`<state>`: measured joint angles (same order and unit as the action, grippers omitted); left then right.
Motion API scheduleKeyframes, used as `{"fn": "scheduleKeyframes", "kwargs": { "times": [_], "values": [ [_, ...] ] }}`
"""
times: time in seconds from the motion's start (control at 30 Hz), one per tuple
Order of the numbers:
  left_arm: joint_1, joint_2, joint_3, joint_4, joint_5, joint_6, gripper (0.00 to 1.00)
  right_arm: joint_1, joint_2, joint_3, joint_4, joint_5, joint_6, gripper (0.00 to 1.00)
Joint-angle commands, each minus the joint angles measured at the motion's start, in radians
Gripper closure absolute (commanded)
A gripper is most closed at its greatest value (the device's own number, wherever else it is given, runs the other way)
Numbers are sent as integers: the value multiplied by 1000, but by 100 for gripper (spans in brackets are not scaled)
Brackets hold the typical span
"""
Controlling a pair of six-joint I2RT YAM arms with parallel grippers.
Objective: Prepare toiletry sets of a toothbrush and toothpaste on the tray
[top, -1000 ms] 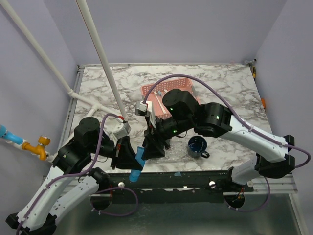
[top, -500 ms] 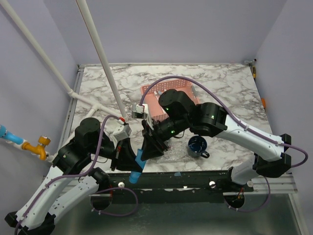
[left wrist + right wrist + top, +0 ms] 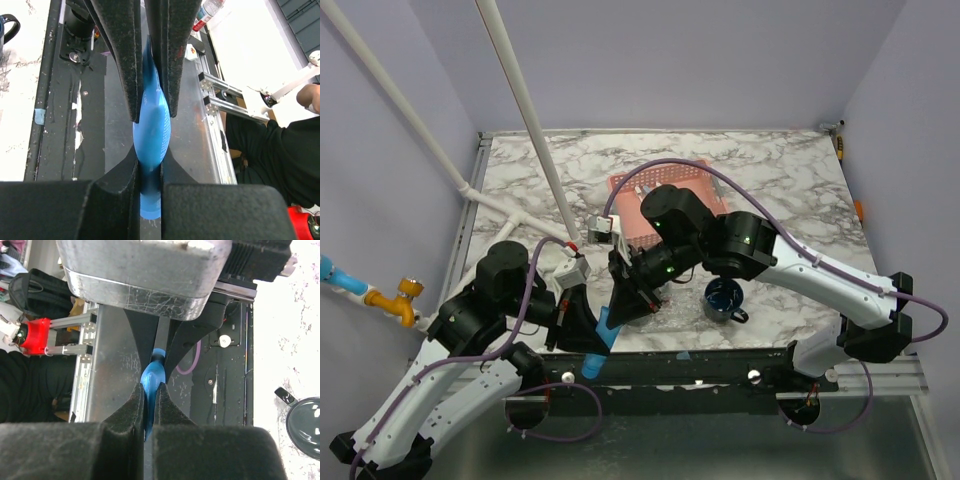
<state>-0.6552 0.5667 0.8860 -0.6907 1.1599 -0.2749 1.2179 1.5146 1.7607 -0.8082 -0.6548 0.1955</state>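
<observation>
Blue tube (image 3: 151, 135), soft plastic and pinched flat along its middle, is held by both arms at once above the near edge of the marble worktop (image 3: 770, 170), left of centre. The left pincer (image 3: 150, 170) is clamped on the end nearer the arms' bases. Its black pads press both sides of the tube and no gap shows between pad and plastic. The right pincer (image 3: 149, 390) is clamped on the farther end in the same way, its fingertips just beside those of the left, so the two pairs of fingers face each other along the tube. In the top view the tube tilts, and its paler capped end reaches down past the worktop's edge over the black frame.

A dark blue mug (image 3: 723, 298) stands on the worktop to the right of the right pincer, apart from it. The pink lattice basket (image 3: 665, 185) sits farther back, partly behind the right arm, with a few small pale items in it that are too small to name. The clear tray cannot be made out with any certainty beneath the right arm.
</observation>
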Motion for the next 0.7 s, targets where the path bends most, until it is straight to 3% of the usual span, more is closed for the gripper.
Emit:
{"fn": "scheduleKeyframes", "kwargs": {
  "times": [0.0,0.13,0.23,0.47,0.67],
  "values": [
    [1,6,10,36,-39,22,82,11,-7,-37,50,-43,14,100],
    [1,1,2,36,-69,22,52,11,-27,-60,69,-16,19,100],
    [1,0,2,32,-95,22,39,11,-40,-76,73,-7,21,100],
    [1,1,25,-3,-230,37,25,11,-99,-139,78,57,39,100],
    [2,-11,30,-12,-414,36,19,11,-178,-186,28,208,66,100]
  ]
}}
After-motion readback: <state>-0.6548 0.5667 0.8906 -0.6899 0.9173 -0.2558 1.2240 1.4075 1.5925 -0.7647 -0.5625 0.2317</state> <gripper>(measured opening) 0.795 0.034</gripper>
